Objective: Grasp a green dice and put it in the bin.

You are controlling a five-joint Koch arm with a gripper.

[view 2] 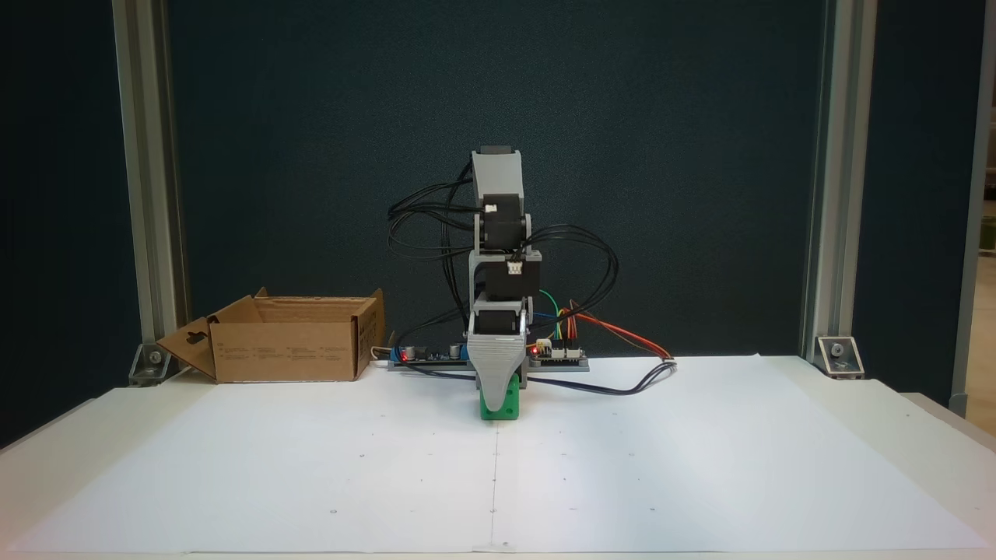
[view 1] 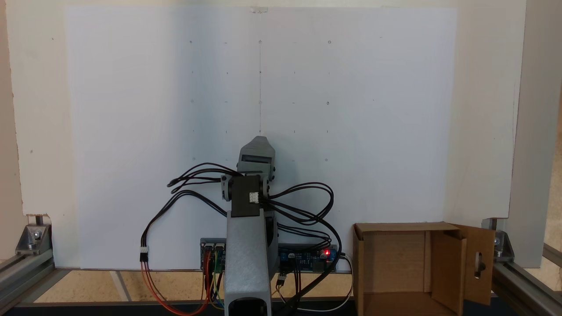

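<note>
The green dice (view 2: pixel 499 404) sits on the white paper sheet (view 2: pixel 311 467) that covers the table (view 2: pixel 934 420), directly in front of the robot base as a fixed view shows it. The tool (view 2: pixel 496 393) points straight down over the dice, its grey tapered front jaw covering the dice's upper left part, so the cube's green face and pips show below and to the right of the tip. The jaws lie one behind the other for this camera, so I cannot tell whether they are spread, pressed together or pinching the dice. In a fixed view from above and behind, the arm (view 1: pixel 248 245) hides the dice. The bin (view 2: pixel 288 346) stands well apart from the dice, to its left and farther back, beside the base's circuit boards (view 2: pixel 560 354); its flap with the slot cutout hangs outward.
</note>
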